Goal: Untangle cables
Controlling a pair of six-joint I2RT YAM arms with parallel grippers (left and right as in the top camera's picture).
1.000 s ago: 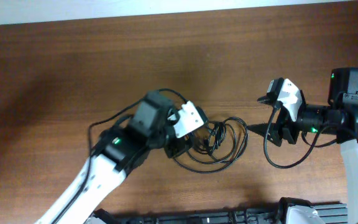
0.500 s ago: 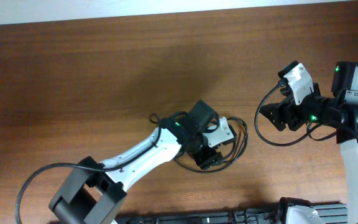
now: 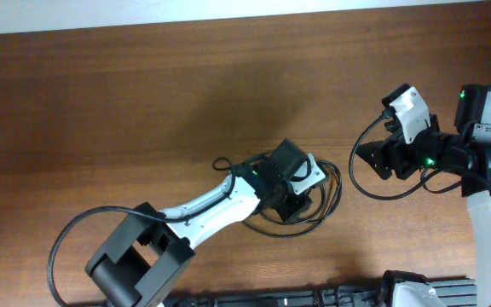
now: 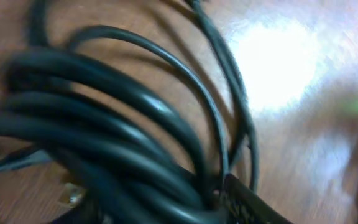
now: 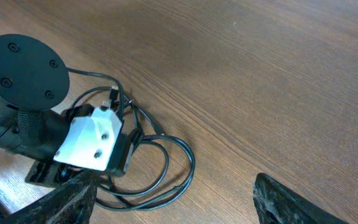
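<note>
The cables lie as a bunch of thin black loops on the wooden table, right of centre. My left gripper is pressed down into the bunch. In the left wrist view the cables fill the frame, lying against one dark finger; the other finger is hidden, so the grip is unclear. My right gripper hovers to the right of the bunch, apart from it. It is open, and between its wide fingertips I see the cables and the left gripper's white housing on the table below.
The right arm's own thicker wire hangs in a loop beside its wrist. A black object runs along the table's near edge. The table's far edge meets a white surface.
My left arm has swung right and come down onto the cable bunch, its jaws narrowing. My right gripper drew back right, away from the cables, still open.
</note>
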